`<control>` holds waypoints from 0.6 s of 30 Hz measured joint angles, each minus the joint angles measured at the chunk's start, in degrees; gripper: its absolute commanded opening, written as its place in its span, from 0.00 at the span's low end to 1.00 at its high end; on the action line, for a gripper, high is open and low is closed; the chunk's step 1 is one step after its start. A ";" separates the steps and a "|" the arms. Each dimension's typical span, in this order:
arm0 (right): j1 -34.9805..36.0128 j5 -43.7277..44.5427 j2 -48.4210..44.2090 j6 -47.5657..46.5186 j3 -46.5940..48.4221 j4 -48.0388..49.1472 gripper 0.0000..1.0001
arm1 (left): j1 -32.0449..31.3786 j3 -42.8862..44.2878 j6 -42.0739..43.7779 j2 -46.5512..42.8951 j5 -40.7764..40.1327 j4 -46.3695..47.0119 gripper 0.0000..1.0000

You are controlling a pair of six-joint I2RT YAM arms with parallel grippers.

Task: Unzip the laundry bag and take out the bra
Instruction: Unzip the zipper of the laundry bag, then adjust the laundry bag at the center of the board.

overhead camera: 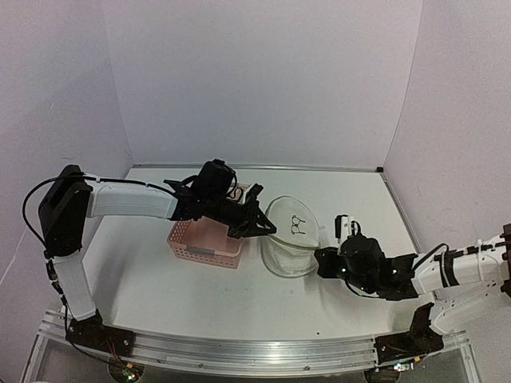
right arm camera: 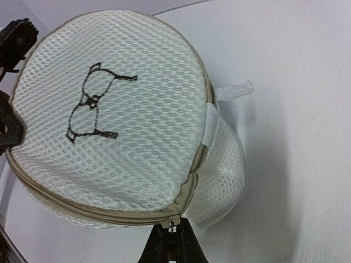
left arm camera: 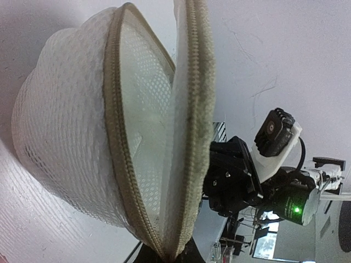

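With both arms reaching inward, the right arm lies low from its base toward the near-right side of the bag. The right gripper [right arm camera: 170, 233] is clamped on the zipper pull [right arm camera: 171, 222]. The laundry bag [overhead camera: 281, 254] sits on the table [overhead camera: 160, 287] between the two grippers, with its zip part open and the lid tilted up off the body. The only marking is a black bra-outline drawing [right arm camera: 92, 102] on the lid, and a white tab [right arm camera: 235, 90] sticks out at the side. The left forearm runs level over the pink basket [overhead camera: 200, 243], and the left gripper [overhead camera: 259, 226] is pinched closed on the bag's left rim.
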 measured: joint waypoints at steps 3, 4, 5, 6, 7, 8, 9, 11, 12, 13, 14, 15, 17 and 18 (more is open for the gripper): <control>-1.14 -0.42 -0.07 -1.36 0.02 0.13 0.00 | -0.02 1.14 2.05 -0.48 0.11 -1.73 0.00; -1.20 -0.61 -0.09 -1.79 0.07 0.13 0.00 | -0.02 1.36 2.49 -0.57 0.15 -2.19 0.00; -1.22 -0.96 -0.09 -2.05 0.07 0.13 0.00 | 0.00 1.44 2.93 -0.70 0.17 -2.75 0.00; -1.22 -1.55 -0.09 -2.27 0.07 0.13 0.00 | 0.00 1.46 3.50 -0.74 0.20 -3.10 0.00; -1.25 -2.16 -0.09 -2.40 0.07 0.11 0.00 | 0.04 1.51 3.85 -0.74 0.22 -3.39 0.00; -1.25 -2.58 -0.09 -2.43 0.07 0.11 0.00 | 0.07 1.53 4.04 -0.76 0.24 -3.78 0.00; -1.16 -3.08 -0.09 -2.40 0.07 0.13 0.00 | 0.15 1.55 4.35 -0.76 0.31 -4.22 0.00; -0.11 -3.58 -0.04 -2.19 0.07 0.13 0.00 | 0.52 1.55 5.05 -0.74 0.61 -4.87 0.00; 0.61 -3.54 0.04 -1.97 0.07 0.20 0.00 | 0.70 1.60 5.38 -0.76 0.76 -5.29 0.00; 1.27 -3.50 0.17 -1.73 0.09 0.24 0.00 | 0.96 1.60 5.60 -0.76 1.09 -5.70 0.00; 2.25 -3.41 0.50 -1.42 0.11 0.37 0.00 | 1.18 1.62 5.90 -0.74 1.42 -5.92 0.00; 3.37 -3.41 1.05 -0.90 0.20 0.52 0.00 | 1.38 1.84 6.23 -0.68 1.68 -6.23 0.00; 4.81 -3.39 1.95 0.02 0.46 0.55 0.00 | 1.75 2.69 6.82 -0.42 2.10 -7.06 0.04; 5.51 -3.39 2.45 0.57 0.68 0.61 0.00 | 1.92 3.48 6.99 -0.20 2.29 -7.61 0.05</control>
